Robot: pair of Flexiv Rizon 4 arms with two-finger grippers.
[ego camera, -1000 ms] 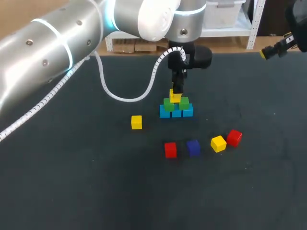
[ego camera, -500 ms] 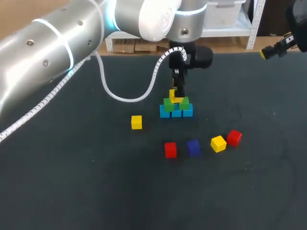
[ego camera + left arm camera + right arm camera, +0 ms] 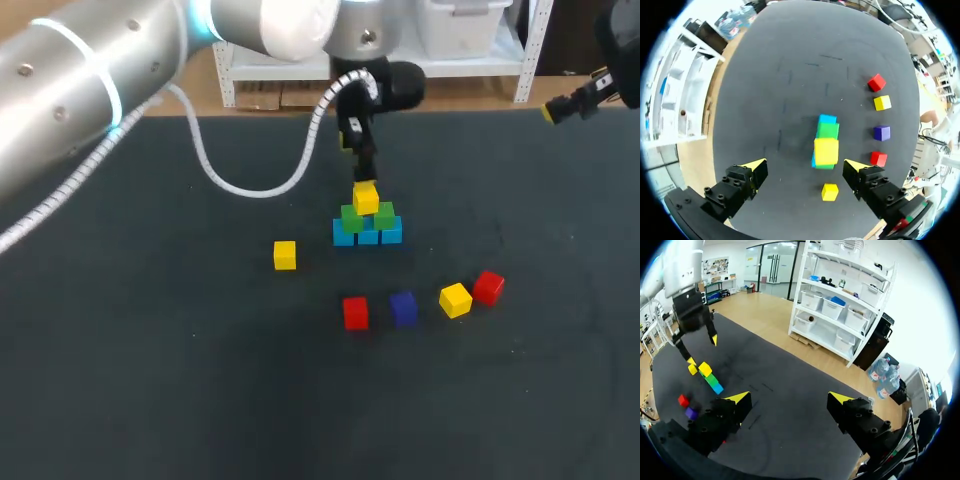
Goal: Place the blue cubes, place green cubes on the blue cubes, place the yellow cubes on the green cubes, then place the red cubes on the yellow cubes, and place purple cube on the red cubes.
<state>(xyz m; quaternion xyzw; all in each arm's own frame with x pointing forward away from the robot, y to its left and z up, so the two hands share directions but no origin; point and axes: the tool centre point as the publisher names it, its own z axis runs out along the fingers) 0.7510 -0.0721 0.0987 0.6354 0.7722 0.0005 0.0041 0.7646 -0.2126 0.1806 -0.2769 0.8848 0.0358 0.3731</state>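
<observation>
Pincer on the left arm (image 3: 804,166) gapes wide and empty, hovering over the stack and clear of it. Under it, between the fingers, a top yellow cube (image 3: 826,151) sits on the green cubes (image 3: 827,131), which rest on the blue cubes (image 3: 827,119). Near one finger lies a loose yellow (image 3: 829,191). Farther off to the other side runs a line: near red (image 3: 878,159), purple cube (image 3: 882,133), far yellow (image 3: 882,103) and far red (image 3: 876,82), the last two just beside each other. Well apart from all cubes, the right pincer (image 3: 788,400) is spread wide, holding nothing.
</observation>
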